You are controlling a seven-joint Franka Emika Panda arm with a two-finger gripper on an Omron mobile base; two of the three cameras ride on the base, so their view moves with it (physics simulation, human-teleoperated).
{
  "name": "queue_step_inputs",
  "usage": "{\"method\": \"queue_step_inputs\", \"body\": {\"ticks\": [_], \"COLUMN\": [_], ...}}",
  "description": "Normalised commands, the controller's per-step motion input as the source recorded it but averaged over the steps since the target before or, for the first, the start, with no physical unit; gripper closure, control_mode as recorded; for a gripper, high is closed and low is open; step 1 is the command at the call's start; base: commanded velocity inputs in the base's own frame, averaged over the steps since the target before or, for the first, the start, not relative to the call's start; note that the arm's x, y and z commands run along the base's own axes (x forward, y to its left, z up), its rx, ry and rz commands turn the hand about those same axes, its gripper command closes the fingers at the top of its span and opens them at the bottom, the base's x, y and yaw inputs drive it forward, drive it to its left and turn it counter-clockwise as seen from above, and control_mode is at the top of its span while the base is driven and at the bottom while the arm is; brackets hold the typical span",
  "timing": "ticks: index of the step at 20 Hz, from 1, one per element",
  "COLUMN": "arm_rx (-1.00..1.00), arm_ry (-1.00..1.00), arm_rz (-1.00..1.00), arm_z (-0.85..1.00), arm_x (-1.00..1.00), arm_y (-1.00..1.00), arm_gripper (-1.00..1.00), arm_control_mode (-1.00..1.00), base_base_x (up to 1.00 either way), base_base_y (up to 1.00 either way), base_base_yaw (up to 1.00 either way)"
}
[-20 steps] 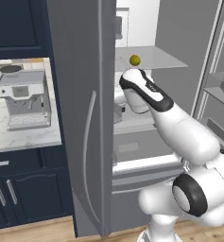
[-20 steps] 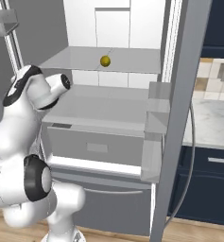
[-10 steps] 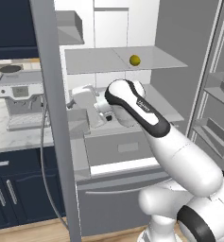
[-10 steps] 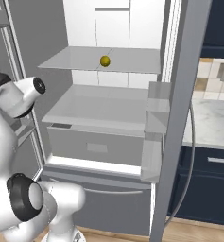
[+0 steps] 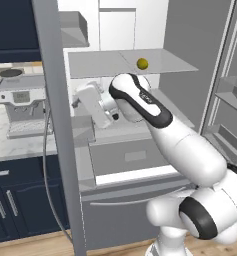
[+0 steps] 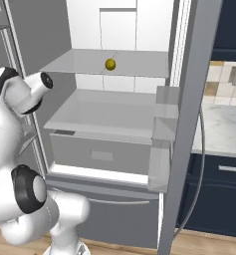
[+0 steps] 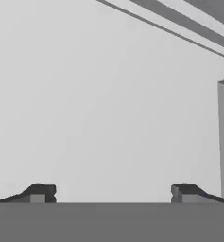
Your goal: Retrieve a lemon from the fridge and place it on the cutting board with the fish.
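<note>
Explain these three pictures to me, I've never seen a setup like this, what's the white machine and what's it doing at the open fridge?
It is a white robot arm on a driving base, in a computer-rendered kitchen. Two pictures come from cameras on the base, behind the arm to its left and right. The third looks along its gripper, whose two dark fingertips stand wide apart, holding nothing. The fridge is open. A small yellow lemon sits on an upper shelf. A coffee machine stands on the counter beside it.

arm (image 5: 185, 145): glossy white rounded links | joints: black bands | gripper (image 7: 113, 194): dark tips
</note>
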Motion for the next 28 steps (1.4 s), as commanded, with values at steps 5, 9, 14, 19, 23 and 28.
{"method": "queue_step_inputs", "body": {"ticks": [5,9,14,19,23,28], "arm_rx": [-0.03,-0.3,-0.52,-0.67,-0.64,-0.31], "arm_ry": [0.08,-0.01,-0.06,0.0,0.0,-0.06], "arm_rz": [0.0,0.0,0.0,-0.01,-0.03,-0.02], "arm_z": [0.0,-0.02,-0.11,-0.19,-0.4,-0.04], "arm_x": [0.08,-0.05,-0.05,-0.04,-0.44,-0.89], "arm_y": [-0.86,-0.9,-0.94,-0.94,-0.8,-0.26], "arm_gripper": [-1.0,-1.0,-1.0,-1.0,-1.0,-1.0], "arm_control_mode": [-1.0,-1.0,-1.0,-1.0,-1.0,-1.0], "base_base_x": [0.0,0.0,0.0,0.0,0.0,0.0], "base_base_y": [0.0,0.0,0.0,0.0,0.0,0.0], "base_base_yaw": [0.0,0.0,0.0,0.0,0.0,0.0]}}
